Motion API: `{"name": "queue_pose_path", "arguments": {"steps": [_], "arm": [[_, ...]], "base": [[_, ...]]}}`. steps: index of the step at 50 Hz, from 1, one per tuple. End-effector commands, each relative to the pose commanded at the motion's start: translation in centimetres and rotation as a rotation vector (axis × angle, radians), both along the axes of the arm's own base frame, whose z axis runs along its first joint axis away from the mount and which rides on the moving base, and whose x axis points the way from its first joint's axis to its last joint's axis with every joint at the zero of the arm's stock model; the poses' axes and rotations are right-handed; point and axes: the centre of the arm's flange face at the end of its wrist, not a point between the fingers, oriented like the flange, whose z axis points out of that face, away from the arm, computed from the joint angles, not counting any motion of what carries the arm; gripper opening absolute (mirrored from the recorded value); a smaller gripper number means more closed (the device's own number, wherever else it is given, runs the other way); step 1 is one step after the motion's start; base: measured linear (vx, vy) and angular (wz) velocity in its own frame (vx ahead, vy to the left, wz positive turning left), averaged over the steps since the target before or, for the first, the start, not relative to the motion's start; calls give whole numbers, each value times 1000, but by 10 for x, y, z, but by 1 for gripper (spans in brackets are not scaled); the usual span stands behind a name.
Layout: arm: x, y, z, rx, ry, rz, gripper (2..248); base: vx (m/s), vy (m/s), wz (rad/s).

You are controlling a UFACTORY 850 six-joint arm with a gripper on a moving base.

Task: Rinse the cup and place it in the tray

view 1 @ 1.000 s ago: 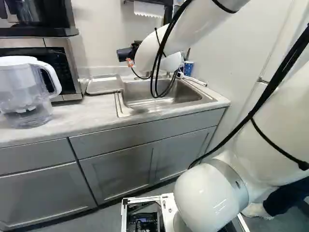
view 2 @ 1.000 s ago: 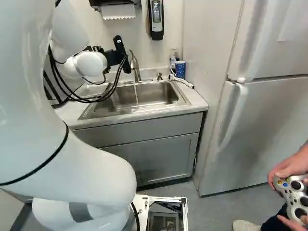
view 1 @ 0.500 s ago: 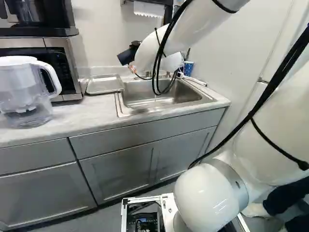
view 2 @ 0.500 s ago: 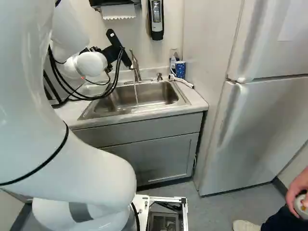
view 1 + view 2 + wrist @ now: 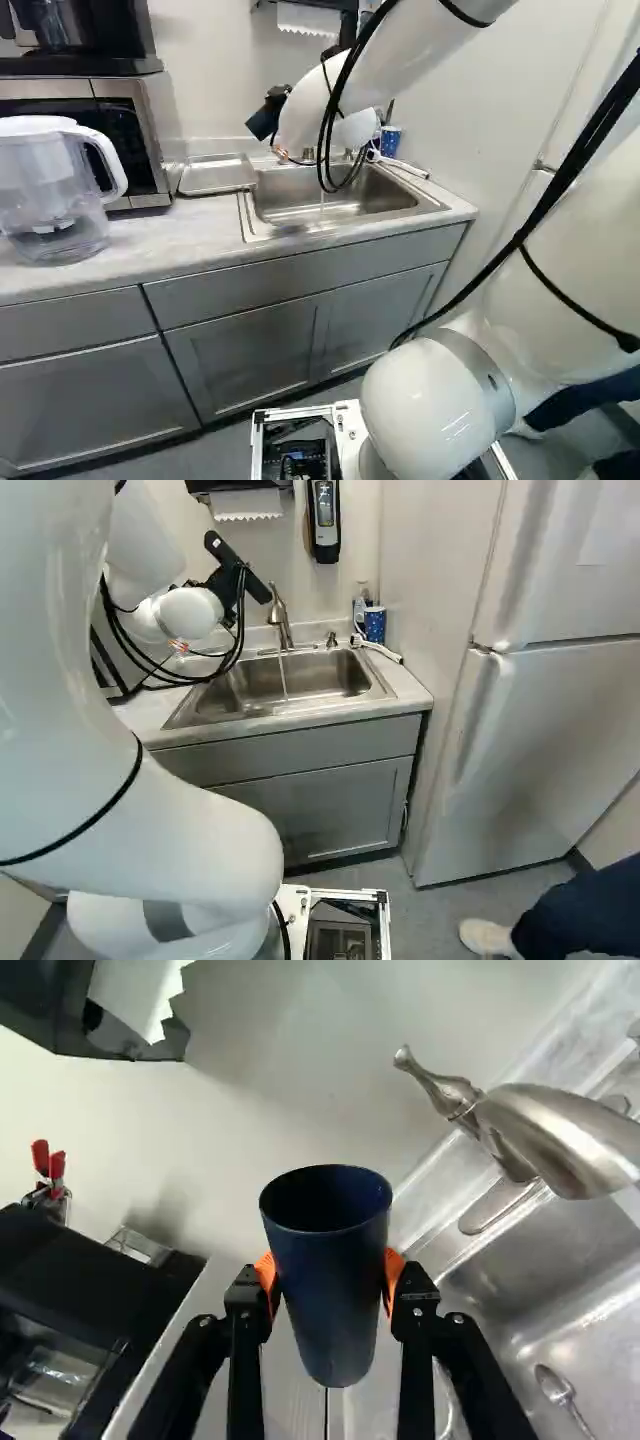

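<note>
Slipping looks like the first danger: the dark blue cup [image 5: 332, 1280] has smooth, tapering walls, and if they are wet, turning it could let it slide or twist between the pads. Swinging it too near the faucet [image 5: 279, 615] could knock its rim against the metal spout, since that stands close ahead and to one side. The stream of water [image 5: 283, 675] is running into the sink [image 5: 335, 682], so too shallow a tilt could leave water inside, to spill over the counter [image 5: 160, 230] on the way to the metal tray [image 5: 216, 174]. Letting go too high or at a slant there would probably tip the cup over.

As for the hold, the gripper [image 5: 330, 1272] pinches the cup from two opposite sides, an orange pad against each wall about midway along it. The cup sits centred between the fingers, raised near the wall, apart from both the water and the tray.
</note>
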Motion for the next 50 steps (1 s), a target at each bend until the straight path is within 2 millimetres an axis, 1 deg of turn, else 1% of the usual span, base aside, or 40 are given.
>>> {"name": "queue_pose_path", "arguments": {"steps": [50], "arm": [[0,0,0,-488,-192,43,121]], "base": [[0,0,0]]}}
